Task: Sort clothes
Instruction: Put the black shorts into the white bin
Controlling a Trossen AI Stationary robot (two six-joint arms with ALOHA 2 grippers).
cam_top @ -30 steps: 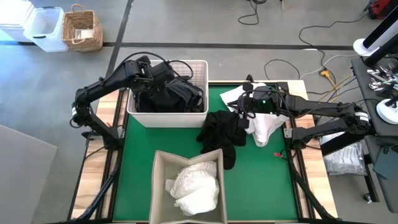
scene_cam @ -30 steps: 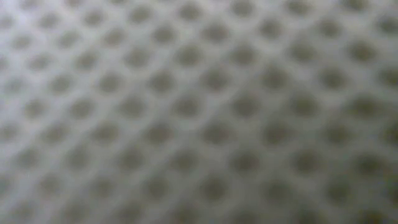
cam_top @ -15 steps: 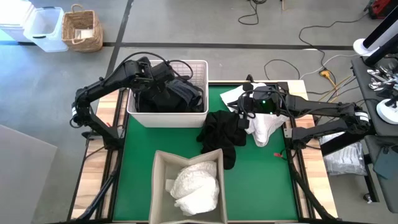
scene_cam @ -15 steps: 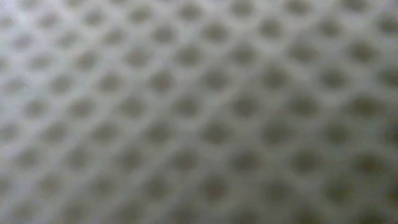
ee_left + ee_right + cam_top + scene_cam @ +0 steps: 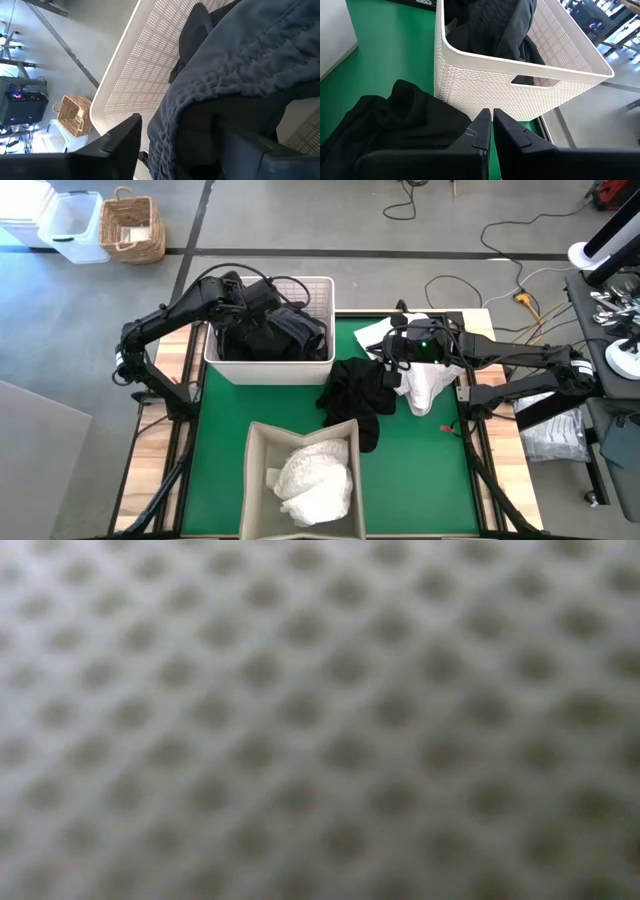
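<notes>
Left claw (image 5: pixel 265 300) right over the white basket (image 5: pixel 270 366), fingers (image 5: pixel 125 137) wide apart. Open, then, with a blue-grey cloth (image 5: pixel 240 65) lying loose between them, on top of the dark clothes (image 5: pixel 275 335) inside the basket. Looks like the letting-go part of the job.

To do it well:
- Open all the way before lifting.
- Lift straight up from the basket, slowly, to shake free any fold caught on a finger.
- Watch for cloth hanging over the basket's rim. Better to drop it in the middle of the basket.
- No dragging sideways, for fear of pulling clothes back out.

Right claw (image 5: pixel 393 368) just to the right of the basket, low over the black cloth (image 5: pixel 355 395) on the green mat (image 5: pixel 230 420). Pinched shut, fingers pressed together, nothing seen between them. Waiting there.

More to sort: that black cloth by the basket's right corner, and a white cloth (image 5: pixel 425 385) farther right of the basket. White clothes (image 5: pixel 315 475) already in the grey box (image 5: pixel 262 470), below the basket in the view from above. So probably dark things for the basket and white things for the box.

Next, most likely: reach from the basket to the black cloth and grab a thick fold in the middle, not a thin edge
</notes>
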